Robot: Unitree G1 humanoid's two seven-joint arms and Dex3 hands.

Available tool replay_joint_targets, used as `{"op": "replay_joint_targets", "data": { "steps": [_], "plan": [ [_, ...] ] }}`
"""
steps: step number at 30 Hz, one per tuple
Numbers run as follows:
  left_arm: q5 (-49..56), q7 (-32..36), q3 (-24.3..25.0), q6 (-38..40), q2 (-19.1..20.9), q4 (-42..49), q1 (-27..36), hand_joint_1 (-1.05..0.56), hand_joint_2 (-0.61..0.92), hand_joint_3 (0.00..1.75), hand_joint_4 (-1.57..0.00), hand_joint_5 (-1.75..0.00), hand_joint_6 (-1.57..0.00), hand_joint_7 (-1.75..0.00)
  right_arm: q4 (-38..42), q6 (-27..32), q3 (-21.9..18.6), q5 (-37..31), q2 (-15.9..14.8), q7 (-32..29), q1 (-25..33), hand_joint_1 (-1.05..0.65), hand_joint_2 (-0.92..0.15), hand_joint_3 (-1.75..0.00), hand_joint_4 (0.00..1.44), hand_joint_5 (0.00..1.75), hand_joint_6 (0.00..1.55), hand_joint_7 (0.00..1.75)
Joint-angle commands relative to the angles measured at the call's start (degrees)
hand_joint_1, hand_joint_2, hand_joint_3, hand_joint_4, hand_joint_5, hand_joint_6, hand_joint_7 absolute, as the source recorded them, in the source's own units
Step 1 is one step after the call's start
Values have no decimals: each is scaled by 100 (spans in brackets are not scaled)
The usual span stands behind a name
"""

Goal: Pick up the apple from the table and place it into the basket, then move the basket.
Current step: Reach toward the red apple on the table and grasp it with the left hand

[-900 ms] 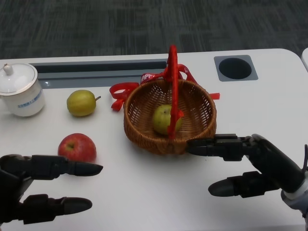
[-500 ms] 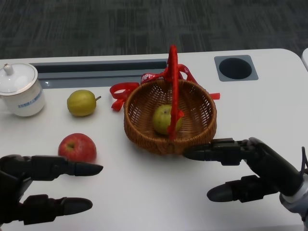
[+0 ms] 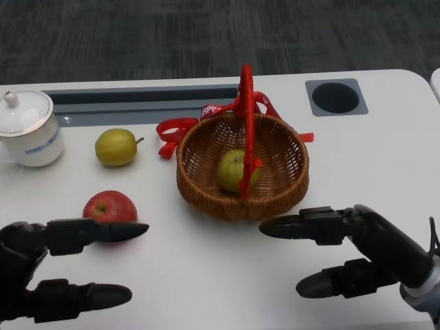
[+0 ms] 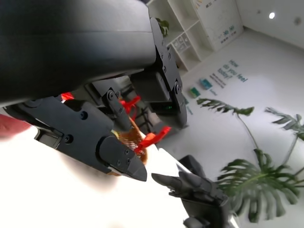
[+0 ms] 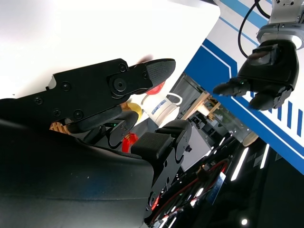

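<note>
Red apple (image 3: 109, 206) with a pale yellowish patch near its stem, sitting on the white bench (image 3: 206, 275). Brown woven basket (image 3: 206, 185), bright red handle (image 3: 247, 124) and red ribbon (image 3: 175, 130), a yellow-green fruit (image 3: 234, 168) inside. Another yellow-green fruit (image 3: 115, 146) alongside. White lidded cup (image 3: 29, 127), blue lettering. Both the left robot hand (image 3: 48, 268) and right robot hand (image 3: 357, 251) are black. Dark grey carpet (image 3: 206, 34) beyond.

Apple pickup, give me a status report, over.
Left hand open beside red apple, no contact. Right hand open near basket. Apple on table; basket holds a green fruit. Path clear.
</note>
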Motion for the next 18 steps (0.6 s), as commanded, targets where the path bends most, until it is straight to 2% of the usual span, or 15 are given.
{"op": "replay_joint_targets", "data": {
  "steps": [1,3,6,13,18],
  "plan": [
    [838,512,315,-147,138,-6,-80,-59,68,0,-45,0,-43,0,-65,39,-14,119,-92,48,35,-46,-92,0,71,0,65,0],
    [1289,760,368,-120,223,156,-230,-68,68,1,-34,0,-33,0,-65,38,-14,125,-83,64,29,-46,-92,0,71,0,65,0],
    [1805,1092,339,-61,360,551,-518,-74,69,1,-33,-2,-31,-1,-81,47,-18,120,-78,70,34,-46,-92,0,71,0,65,0],
    [2661,1838,44,58,589,1659,-1191,-73,67,0,-36,-2,-34,-2,-145,69,-32,126,-104,67,95,-48,-92,0,72,0,65,0],
    [3079,2330,-364,87,709,2848,-1822,-69,67,0,-36,-1,-33,-1,-240,127,-12,175,-123,109,136,-47,-92,-1,72,0,65,0]
  ]
}}
